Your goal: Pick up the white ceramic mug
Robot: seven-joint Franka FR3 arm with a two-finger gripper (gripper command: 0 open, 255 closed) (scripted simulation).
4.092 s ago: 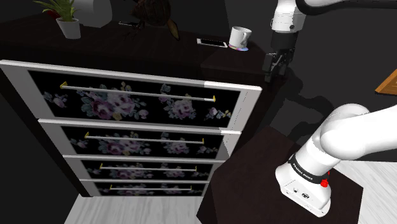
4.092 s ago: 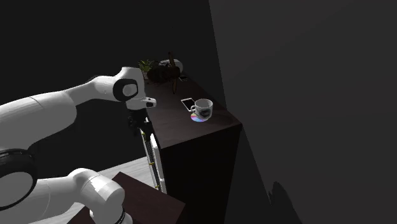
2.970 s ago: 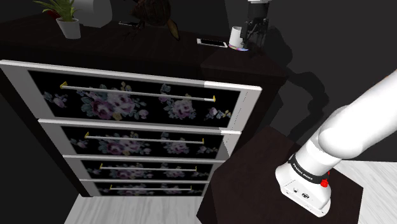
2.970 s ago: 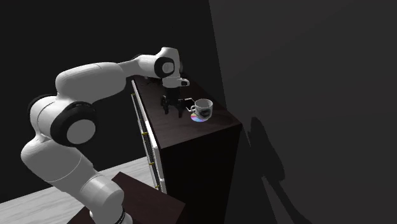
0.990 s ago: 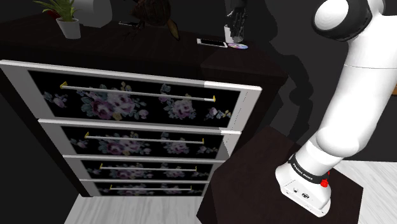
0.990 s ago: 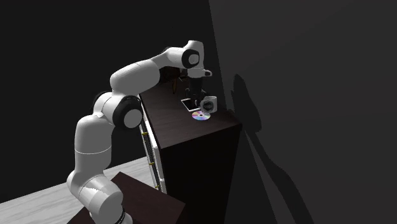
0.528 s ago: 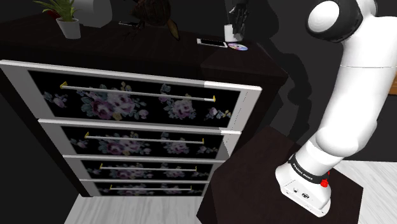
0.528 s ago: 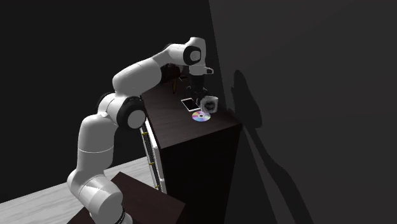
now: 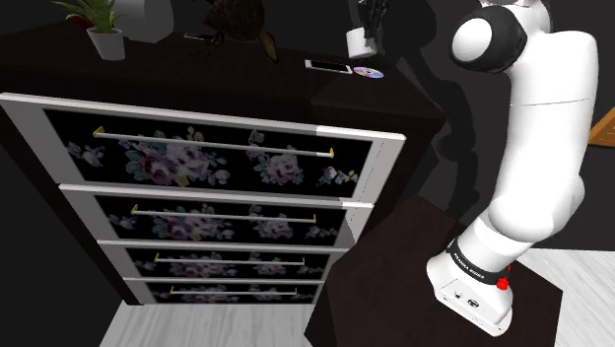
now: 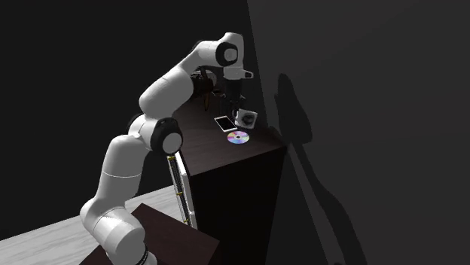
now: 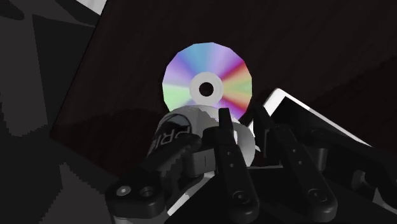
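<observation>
The white mug (image 9: pixel 359 41) with a dark print hangs above the dark dresser top (image 9: pixel 246 84), tilted and lifted clear of the rainbow disc (image 9: pixel 368 72) under it. My black gripper (image 9: pixel 371 20) comes down from above and is shut on the mug's handle. In the second exterior view the mug (image 10: pixel 247 118) hangs under the gripper (image 10: pixel 237 105), beyond the disc (image 10: pixel 238 138). In the wrist view the fingers (image 11: pixel 230 162) clasp the mug (image 11: pixel 181 127) by its handle, the gripper (image 11: pixel 252 135) over the disc (image 11: pixel 207 86).
A white phone (image 9: pixel 328 67) lies beside the disc. A potted plant (image 9: pixel 102 30) and a dark object (image 9: pixel 235 20) stand farther along the dresser top. The dresser's floral drawers (image 9: pixel 207 163) face the shoulder view. A dark wall (image 10: pixel 361 113) rises close behind the mug.
The gripper has risen with the mug, which has come up off the disc. The arm's upper links have swung upward.
</observation>
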